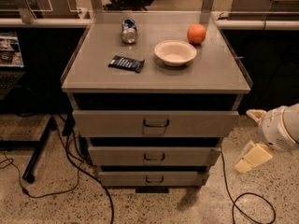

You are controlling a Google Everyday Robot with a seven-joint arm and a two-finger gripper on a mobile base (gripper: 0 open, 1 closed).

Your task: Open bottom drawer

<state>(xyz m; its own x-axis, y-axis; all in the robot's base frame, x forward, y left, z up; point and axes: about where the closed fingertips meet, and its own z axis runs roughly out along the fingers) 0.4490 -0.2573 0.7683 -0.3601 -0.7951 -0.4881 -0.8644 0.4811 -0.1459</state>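
Grey metal bottom drawer (187,178) is looking rigid, probably sliding easily; I'm eyeing its loop handle (154,179), gripper (253,156) hovering well right, state I cannot tell

Matt grey metal bottom drawer (126,178), smooth cream plastic gripper (251,157) low near it
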